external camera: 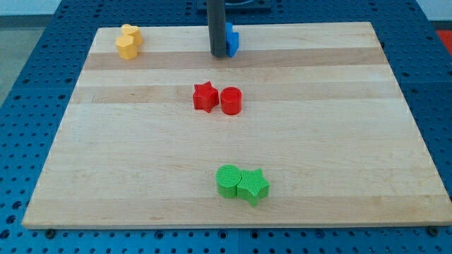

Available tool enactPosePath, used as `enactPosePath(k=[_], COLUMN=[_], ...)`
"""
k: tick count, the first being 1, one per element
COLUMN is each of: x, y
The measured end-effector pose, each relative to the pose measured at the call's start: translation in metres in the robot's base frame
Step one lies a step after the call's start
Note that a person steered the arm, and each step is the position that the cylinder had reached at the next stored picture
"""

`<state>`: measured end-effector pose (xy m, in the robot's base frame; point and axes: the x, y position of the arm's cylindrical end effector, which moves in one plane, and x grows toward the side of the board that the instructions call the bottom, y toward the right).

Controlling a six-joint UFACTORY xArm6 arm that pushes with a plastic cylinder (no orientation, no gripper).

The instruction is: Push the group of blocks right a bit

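Observation:
My tip (218,54) is at the view's top centre, touching the left side of a blue block (232,39) that the rod partly hides. A red star block (205,97) and a red cylinder (232,101) sit side by side in the middle of the wooden board (127,141). A green cylinder (228,180) and a green star block (253,186) touch each other near the view's bottom centre. Two yellow blocks (129,41) sit together at the top left; one is a hexagon and the other a heart.
The board lies on a blue perforated table (28,106). The dark rod (217,25) comes down from the view's top edge.

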<state>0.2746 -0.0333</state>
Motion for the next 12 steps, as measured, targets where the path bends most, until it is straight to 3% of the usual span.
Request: enactPosePath(k=[2, 4, 6, 7, 9, 10, 12], x=[0.003, 0.043, 0.041, 0.029, -0.065, -0.083, -0.065], y=[-0.011, -0.117, -0.257, -0.271, -0.265, -0.247, -0.184])
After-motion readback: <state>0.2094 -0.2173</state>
